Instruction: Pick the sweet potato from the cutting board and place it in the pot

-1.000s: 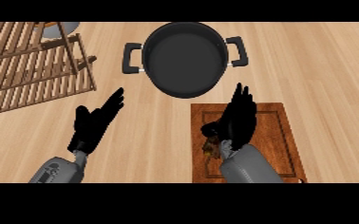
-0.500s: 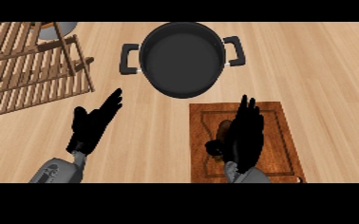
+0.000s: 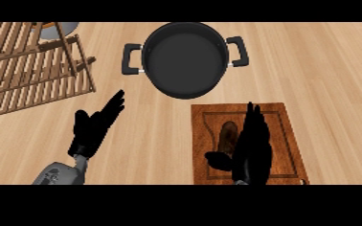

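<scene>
A brown sweet potato [image 3: 228, 136] lies on the wooden cutting board [image 3: 283, 139] at the lower right, partly covered by my right hand [image 3: 252, 146]. That hand hovers over the board with straight fingers pointing up the view and its thumb out to the left, open and holding nothing. The dark pot [image 3: 185, 59] with two side handles sits above the board, its inside bare. My left hand [image 3: 96, 127] rests open on the counter at the lower left, fingers up.
A wooden slatted rack [image 3: 39, 69] fills the upper left, with a grey object [image 3: 60, 27] behind it. Light wood counter [image 3: 318, 67] lies to the right of the pot.
My right hand has pulled back down the view and now lies flatter over the board, uncovering part of the sweet potato. The left hand stayed put.
</scene>
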Robot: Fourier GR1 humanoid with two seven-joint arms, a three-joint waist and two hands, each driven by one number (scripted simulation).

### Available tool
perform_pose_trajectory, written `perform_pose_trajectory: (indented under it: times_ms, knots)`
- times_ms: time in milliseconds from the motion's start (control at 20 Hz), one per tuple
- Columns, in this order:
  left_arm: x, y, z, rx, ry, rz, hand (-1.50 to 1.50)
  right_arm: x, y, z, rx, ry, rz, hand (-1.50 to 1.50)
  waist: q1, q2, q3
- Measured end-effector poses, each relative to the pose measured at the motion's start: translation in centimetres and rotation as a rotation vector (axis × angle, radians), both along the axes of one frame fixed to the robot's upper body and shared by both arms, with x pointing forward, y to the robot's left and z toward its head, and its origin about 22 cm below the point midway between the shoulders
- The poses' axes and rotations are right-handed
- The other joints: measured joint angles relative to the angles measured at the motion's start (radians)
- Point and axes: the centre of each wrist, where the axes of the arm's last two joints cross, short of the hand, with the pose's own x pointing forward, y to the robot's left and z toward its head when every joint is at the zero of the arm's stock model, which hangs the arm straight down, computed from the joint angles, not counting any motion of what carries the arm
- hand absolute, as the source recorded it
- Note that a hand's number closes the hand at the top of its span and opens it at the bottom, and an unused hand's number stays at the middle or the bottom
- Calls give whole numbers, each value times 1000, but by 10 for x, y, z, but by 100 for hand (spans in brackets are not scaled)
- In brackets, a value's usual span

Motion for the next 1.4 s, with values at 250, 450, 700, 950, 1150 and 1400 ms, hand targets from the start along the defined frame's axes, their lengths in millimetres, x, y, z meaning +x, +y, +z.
perform_pose_trajectory:
  times_ms: [250,450,700,950,1150,1400]
  knots:
    - [-2,3,-2,-1,3,-1,0,-6,-9,-13,85,-34,-28,-150,1,2,0]
    - [-6,3,-3,-2,3,-1,0,-8,-18,-22,153,-54,-75,-150,3,2,1]
    - [-4,6,1,-4,2,-3,0,-10,-20,-50,231,-49,-125,150,5,2,0]
    - [2,2,2,-9,0,5,0,-14,-23,-71,195,-49,-88,150,3,-7,-7]
    - [1,1,1,-3,0,0,0,-15,-29,-80,229,-107,-76,150,2,-13,-13]
    - [-2,6,-3,2,-2,4,0,-20,-28,-90,238,-178,-55,150,1,-13,-16]
